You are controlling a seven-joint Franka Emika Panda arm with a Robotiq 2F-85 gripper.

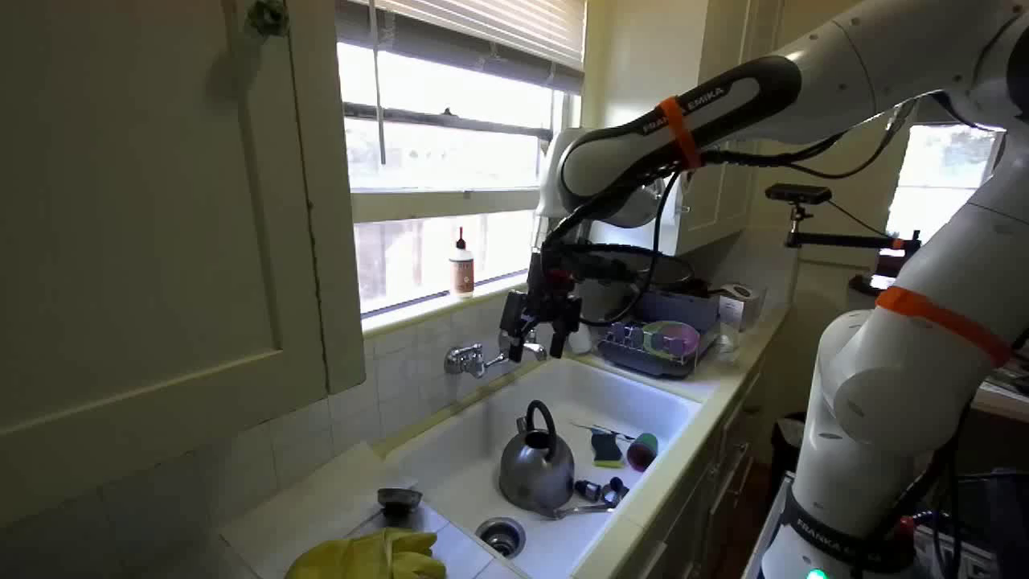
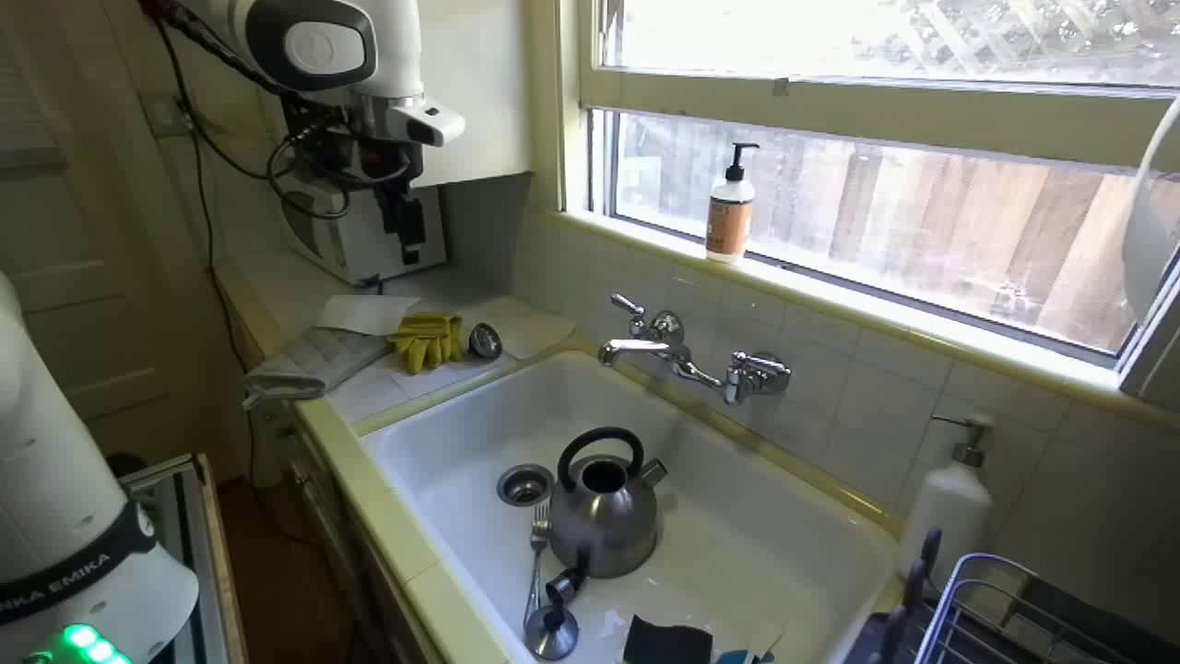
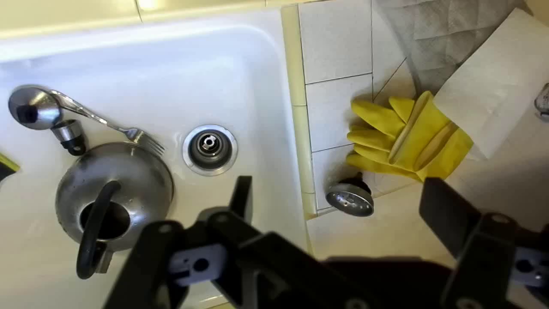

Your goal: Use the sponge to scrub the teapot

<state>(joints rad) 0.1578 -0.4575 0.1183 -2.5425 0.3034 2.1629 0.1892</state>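
The silver teapot (image 1: 534, 481) stands upright in the white sink, lid off, its dark handle (image 2: 604, 435) arching over the round opening. A silver lid (image 3: 37, 105) with a dark knob lies near it. The sponge (image 1: 606, 450), dark on one face and yellow-green on the other, rests on the sink floor apart from the teapot; in the wrist view only a corner of the sponge (image 3: 6, 166) shows at the left edge. High above the drain-side counter, my gripper (image 3: 337, 189) hangs open with nothing between its fingers, also seen in both exterior views.
A fork (image 3: 105, 122) lies against the teapot. On the counter are yellow gloves (image 3: 407, 137) and a drain strainer (image 3: 351, 198). The faucet (image 2: 678, 355) juts over the sink from the tiled wall. A cup (image 1: 643, 452) lies by the sponge; a dish rack (image 1: 647, 358) stands beyond.
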